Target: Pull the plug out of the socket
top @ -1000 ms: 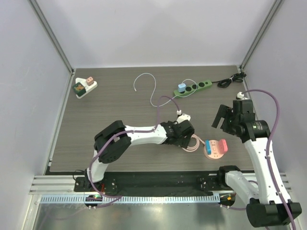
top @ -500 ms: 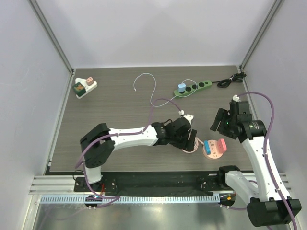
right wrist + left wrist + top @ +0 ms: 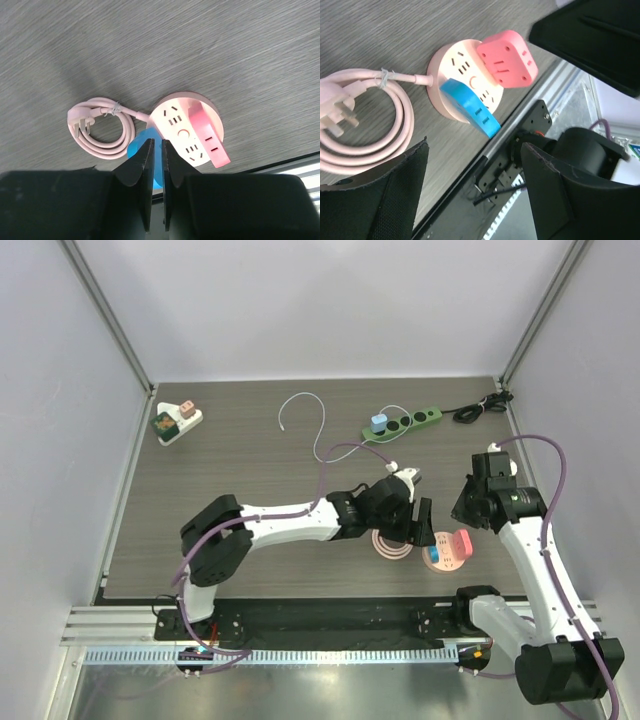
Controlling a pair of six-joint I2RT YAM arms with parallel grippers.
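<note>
A round pink socket (image 3: 447, 560) (image 3: 451, 60) (image 3: 175, 120) lies near the table's front edge. A blue plug (image 3: 432, 543) (image 3: 470, 107) (image 3: 136, 148) and a pink-red plug (image 3: 463, 543) (image 3: 507, 57) (image 3: 210, 137) are pushed into it. Its pink cable (image 3: 392, 543) (image 3: 365, 125) lies coiled to the left. My left gripper (image 3: 412, 523) (image 3: 475, 145) is open, just left of the socket and above the cable, holding nothing. My right gripper (image 3: 466, 504) (image 3: 157, 145) hangs above the socket, its jaws shut with nothing between them; the blue plug shows below the tips.
A green power strip (image 3: 402, 424) with a light blue plug (image 3: 379, 422) lies at the back right, with a black cable (image 3: 480, 407) beyond it. A thin white cable (image 3: 310, 425) curls mid-table. A white adapter block (image 3: 177, 422) sits at the back left. The metal rail (image 3: 300, 652) runs along the front.
My left arm has stretched to the right, bringing its open gripper next to the socket. My right gripper has closed from wide open and shifted slightly.
</note>
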